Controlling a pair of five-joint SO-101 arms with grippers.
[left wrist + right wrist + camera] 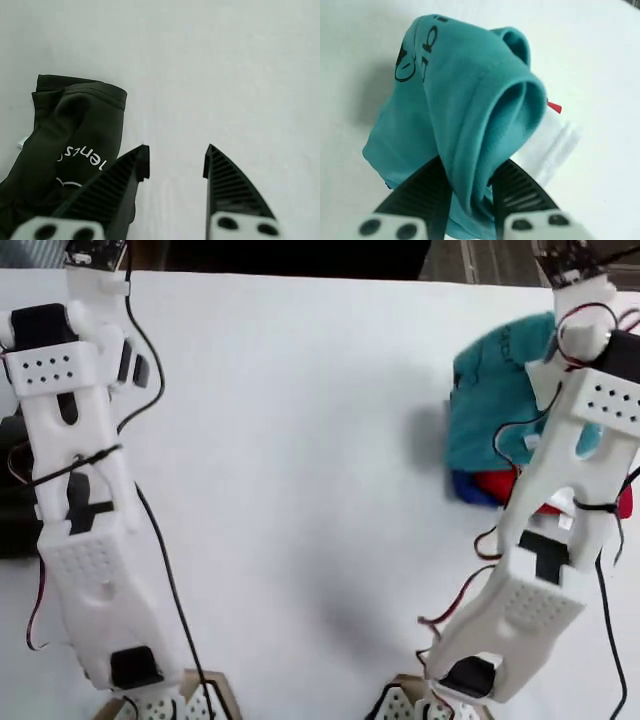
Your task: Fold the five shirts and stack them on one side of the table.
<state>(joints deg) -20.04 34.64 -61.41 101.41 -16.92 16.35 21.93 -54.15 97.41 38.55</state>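
Here's the right end effector (470, 165), clamped on a soft, rolled fold of the teal shirt (465, 90), smooth knit looping between ribbed black fingers. The left end effector (176, 150) gapes wide over the white bench (300, 440), beside the crumpled black shirt (75, 135). In the high view, teal lies at frame right atop blue and red cloth (478, 485).

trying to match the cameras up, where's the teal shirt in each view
high view: the teal shirt lies at the right side of the table, atop a red and blue pile, partly behind the right arm.
right wrist view: it sits in the centre, a fold pinched in the right gripper.
left wrist view: this one faces the black shirt beside the open left gripper instead.
shared landmark: the white table.
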